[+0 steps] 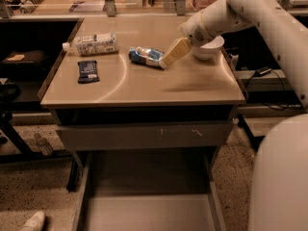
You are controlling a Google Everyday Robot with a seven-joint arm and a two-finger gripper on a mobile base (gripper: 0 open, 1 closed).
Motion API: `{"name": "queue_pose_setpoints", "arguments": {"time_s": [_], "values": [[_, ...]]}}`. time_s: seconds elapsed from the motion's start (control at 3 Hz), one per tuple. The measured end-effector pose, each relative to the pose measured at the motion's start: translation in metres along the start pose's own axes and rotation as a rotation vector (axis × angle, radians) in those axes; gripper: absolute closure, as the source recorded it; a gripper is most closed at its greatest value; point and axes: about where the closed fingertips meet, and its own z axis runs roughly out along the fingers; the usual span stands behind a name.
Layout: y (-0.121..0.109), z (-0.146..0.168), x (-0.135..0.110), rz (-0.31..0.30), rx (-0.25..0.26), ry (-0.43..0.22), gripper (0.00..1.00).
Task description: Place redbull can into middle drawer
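Note:
The redbull can point(143, 57), blue and silver, lies on its side near the middle of the tabletop point(144, 83). My gripper point(166, 60) comes in from the upper right on the white arm. Its tan tip is at the can's right end; I cannot tell whether it touches the can. The middle drawer point(144, 214) is pulled out below the table, a grey tray with a plain bare floor and low side walls. It lies well below and in front of the can.
A clear bottle with a white label point(94, 43) lies at the table's back left. A dark-blue snack bar point(88, 71) lies in front of it. A white bowl point(211, 48) sits at the right edge behind my arm. A closed grey front panel with scratches point(144, 136) is above the open drawer.

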Motion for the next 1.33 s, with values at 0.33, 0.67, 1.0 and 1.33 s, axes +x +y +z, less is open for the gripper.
{"name": "queue_pose_setpoints", "arguments": {"time_s": [0.33,0.67,1.0,1.33], "values": [[0.001,0.024,-0.004,-0.013,-0.029,0.048,0.00],[0.001,0.043,-0.005,-0.020,-0.051,0.085,0.00],[0.001,0.058,-0.003,-0.013,-0.067,0.104,0.00],[0.001,0.067,-0.001,-0.003,-0.074,0.116,0.00]]}}
